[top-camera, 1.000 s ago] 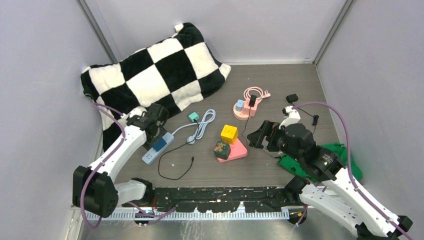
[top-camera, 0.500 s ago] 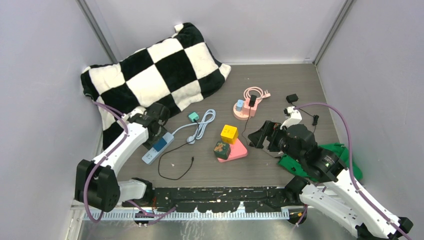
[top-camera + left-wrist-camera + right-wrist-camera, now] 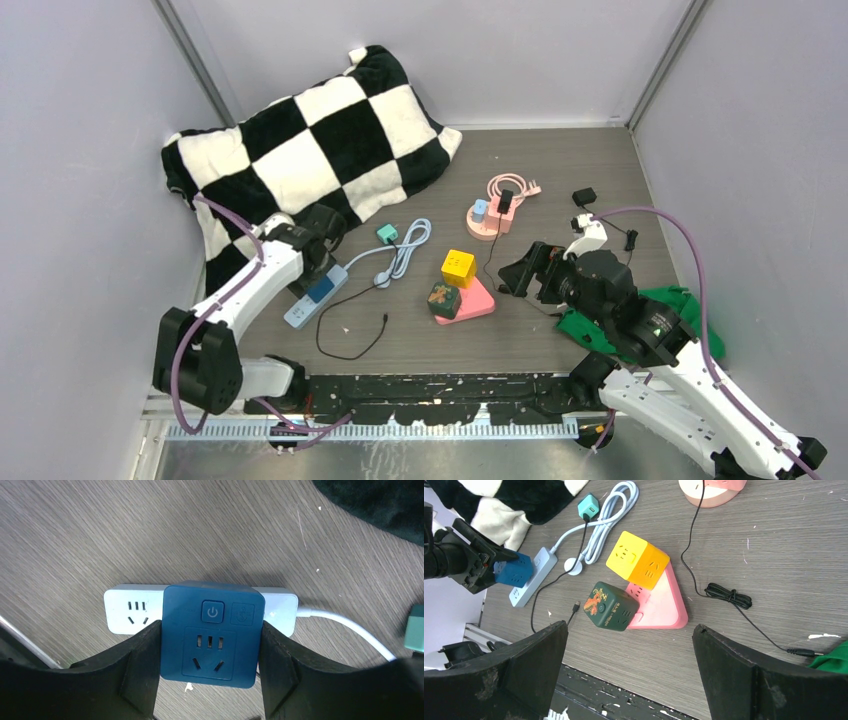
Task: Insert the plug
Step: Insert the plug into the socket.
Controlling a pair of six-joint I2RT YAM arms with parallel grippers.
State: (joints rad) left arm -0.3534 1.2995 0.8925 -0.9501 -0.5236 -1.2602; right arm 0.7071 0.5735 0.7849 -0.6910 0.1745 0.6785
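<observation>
A blue plug-in socket block [image 3: 211, 635] sits over the middle of the white power strip [image 3: 127, 616], covering it. I cannot tell how deep it is seated. My left gripper [image 3: 210, 672] is shut on the blue block, one finger on each side. In the top view the blue block [image 3: 320, 289] and the strip [image 3: 298, 314] lie at the left, under my left gripper [image 3: 318, 268]. My right gripper [image 3: 522, 270] is open and empty above the table near the middle. In the right wrist view it [image 3: 630, 675] hangs wide open, and the blue block [image 3: 514, 571] shows at the far left.
A checkered pillow [image 3: 310, 140] lies at the back left. A yellow cube [image 3: 458, 266] and a green cube [image 3: 443, 299] sit on a pink triangular strip [image 3: 478, 301]. A pink round strip [image 3: 490, 218], a teal plug [image 3: 387, 233], a black cable [image 3: 352, 340] and a green cloth [image 3: 690, 305] are nearby.
My left arm has shifted slightly, with the gripper staying on the blue block over the strip. My right arm has barely moved.
</observation>
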